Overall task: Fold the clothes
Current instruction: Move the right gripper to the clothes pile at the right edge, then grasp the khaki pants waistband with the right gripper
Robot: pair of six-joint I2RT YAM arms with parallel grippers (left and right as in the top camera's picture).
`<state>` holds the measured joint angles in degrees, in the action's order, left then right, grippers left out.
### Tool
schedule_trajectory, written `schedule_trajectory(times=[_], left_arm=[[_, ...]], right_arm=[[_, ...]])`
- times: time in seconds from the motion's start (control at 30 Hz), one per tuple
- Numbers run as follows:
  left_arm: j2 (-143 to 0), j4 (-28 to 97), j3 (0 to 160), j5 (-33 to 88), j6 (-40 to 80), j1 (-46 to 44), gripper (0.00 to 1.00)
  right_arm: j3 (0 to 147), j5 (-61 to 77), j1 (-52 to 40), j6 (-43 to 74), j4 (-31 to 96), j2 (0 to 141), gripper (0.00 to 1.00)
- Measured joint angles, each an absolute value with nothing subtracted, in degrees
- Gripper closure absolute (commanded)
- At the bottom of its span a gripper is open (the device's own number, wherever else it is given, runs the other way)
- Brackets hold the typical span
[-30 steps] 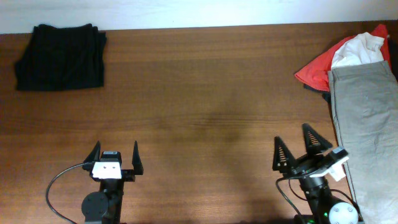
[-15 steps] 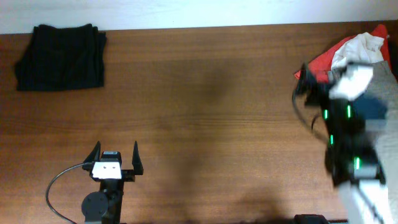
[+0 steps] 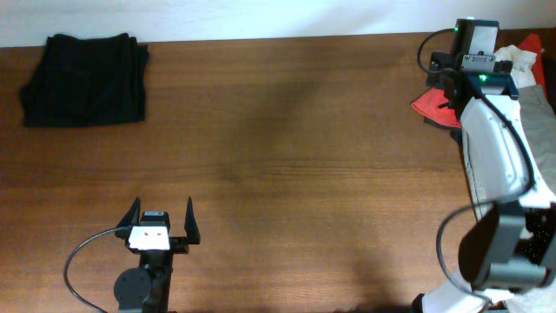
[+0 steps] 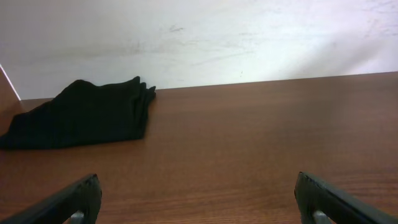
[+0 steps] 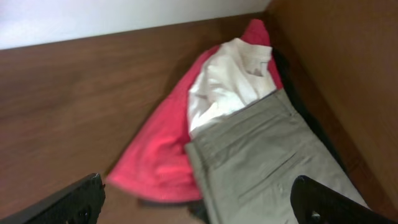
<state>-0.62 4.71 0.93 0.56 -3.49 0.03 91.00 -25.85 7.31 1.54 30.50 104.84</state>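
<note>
Right pincer [image 5: 198,198] hangs wide open over the pile in the far right corner of the table [image 3: 287,130].
The khaki trousers [image 5: 267,162] lie flat along the table's right edge. Their top end rests on a red cloth [image 5: 158,162] and a white T-shirt [image 5: 224,81]. The left pincer [image 3: 162,217] sits at the near edge, open too. A black garment [image 3: 84,78] lies well apart, in the far left corner.

The khaki trousers [image 5: 267,165] lie flat, one end overlapping the red cloth [image 5: 155,165] and white T-shirt [image 5: 227,84].
</note>
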Motion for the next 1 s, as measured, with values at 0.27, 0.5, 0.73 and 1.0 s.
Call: schedule_trajectory(times=[0.27,0.5,0.73,1.0], left_arm=[[-0.6,4.7,0.9,0.6,-3.5,0.1,0.01],[-0.6,4.7,0.9,0.6,-3.5,0.0,0.01],[-0.6,4.7,1.0,0.6,-3.5,0.0,0.01],[-0.6,4.7,0.9,0.6,-3.5,0.1,0.01]], right_arm=[[91.3,-27.6,14.5,-3.0,25.0,117.9,0.01],[91.3,-27.6,16.5,-5.2,21.3,125.8,0.01],[91.3,-25.8,16.5,-6.2,20.5,128.0,0.01],[91.3,-25.4,16.8,-6.9,20.3,128.2,0.07]])
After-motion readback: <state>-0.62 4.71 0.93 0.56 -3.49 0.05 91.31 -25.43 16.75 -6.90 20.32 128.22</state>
